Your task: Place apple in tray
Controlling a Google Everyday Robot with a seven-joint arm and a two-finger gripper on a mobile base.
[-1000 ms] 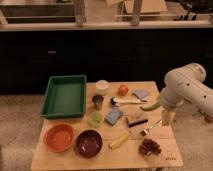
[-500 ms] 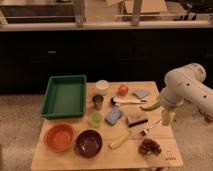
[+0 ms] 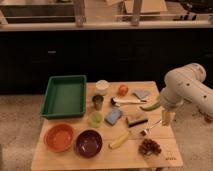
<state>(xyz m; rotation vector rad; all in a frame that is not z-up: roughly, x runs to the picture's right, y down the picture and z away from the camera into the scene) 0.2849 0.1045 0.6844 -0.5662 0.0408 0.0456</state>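
The apple (image 3: 123, 89) is a small red-orange fruit at the back middle of the wooden table (image 3: 165, 150), next to a grey-blue cloth. The green tray (image 3: 65, 96) stands empty at the back left. My gripper (image 3: 167, 118) hangs from the white arm (image 3: 186, 89) over the table's right edge, well right of the apple and far from the tray. It holds nothing that I can see.
An orange bowl (image 3: 59, 137) and a purple bowl (image 3: 89, 143) sit at the front left. A white cup (image 3: 102, 86), a dark cup (image 3: 98, 101), a green cup (image 3: 95, 118), a blue sponge (image 3: 114, 116), a brush (image 3: 136, 120), a banana (image 3: 120, 140), a fork (image 3: 151, 128) and a bunch of dark red grapes fill the middle and right.
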